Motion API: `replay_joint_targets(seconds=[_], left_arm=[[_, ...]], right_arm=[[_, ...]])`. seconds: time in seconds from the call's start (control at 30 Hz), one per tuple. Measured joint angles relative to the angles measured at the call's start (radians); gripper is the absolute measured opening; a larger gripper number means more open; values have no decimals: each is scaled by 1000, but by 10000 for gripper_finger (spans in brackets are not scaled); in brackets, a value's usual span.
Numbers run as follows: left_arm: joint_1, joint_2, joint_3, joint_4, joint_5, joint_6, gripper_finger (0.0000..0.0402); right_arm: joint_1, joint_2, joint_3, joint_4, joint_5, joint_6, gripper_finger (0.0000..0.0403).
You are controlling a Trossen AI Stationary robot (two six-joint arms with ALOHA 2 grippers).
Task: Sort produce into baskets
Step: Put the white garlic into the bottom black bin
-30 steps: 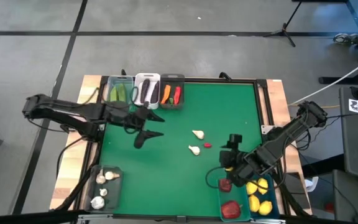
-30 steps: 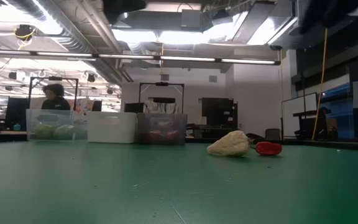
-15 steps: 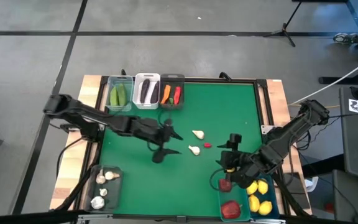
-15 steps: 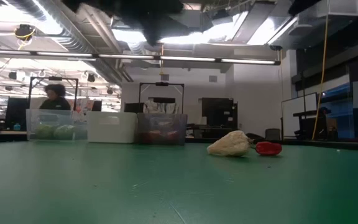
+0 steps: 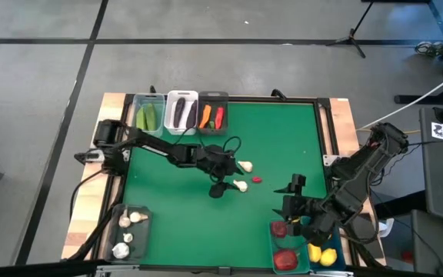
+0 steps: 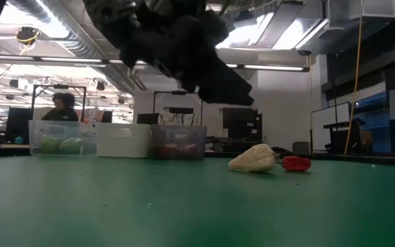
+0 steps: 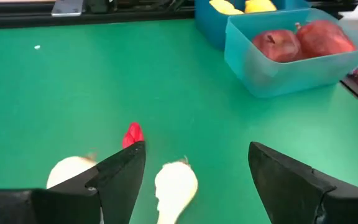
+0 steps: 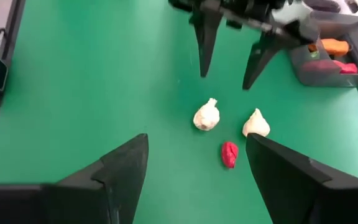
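Two white garlic bulbs [image 5: 244, 165] [image 5: 240, 185] and a small red chili [image 5: 258, 180] lie on the green mat at mid-table. My left gripper [image 5: 226, 175] hovers open just left of them. In the left wrist view its fingers stand either side of one garlic bulb [image 7: 176, 185] without touching; the other bulb [image 7: 70, 171] and the chili [image 7: 133, 134] lie beside it. My right gripper [image 5: 289, 196] is open and holds nothing, above the mat near the teal bins [image 5: 284, 248]. In the low view the left gripper [image 6: 184, 48] hangs above the garlic [image 6: 254, 158].
At the far edge stand a clear bin with cucumbers [image 5: 148, 115], a white bin with eggplants [image 5: 181, 111] and a dark bin with a carrot and a chili [image 5: 212, 114]. A bin with garlic [image 5: 128, 235] sits near left. Teal bins hold red fruits [image 7: 291, 46] and lemons [image 5: 323, 248].
My left gripper has swept from the left part of the mat toward the right and down, arriving over the garlic bulbs with its fingers still open. My right gripper has drifted a little toward the near edge and turned slightly. The produce has not moved.
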Motion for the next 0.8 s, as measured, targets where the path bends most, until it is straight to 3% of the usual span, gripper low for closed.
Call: replay_joint_targets(seconds=[0.23, 0.8], left_arm=[[26, 88, 0, 131, 64, -19, 280], [26, 203, 1, 184, 71, -5, 280]], right_arm=[[16, 0, 0, -2, 42, 21, 270], [14, 11, -1, 5, 50, 22, 270]])
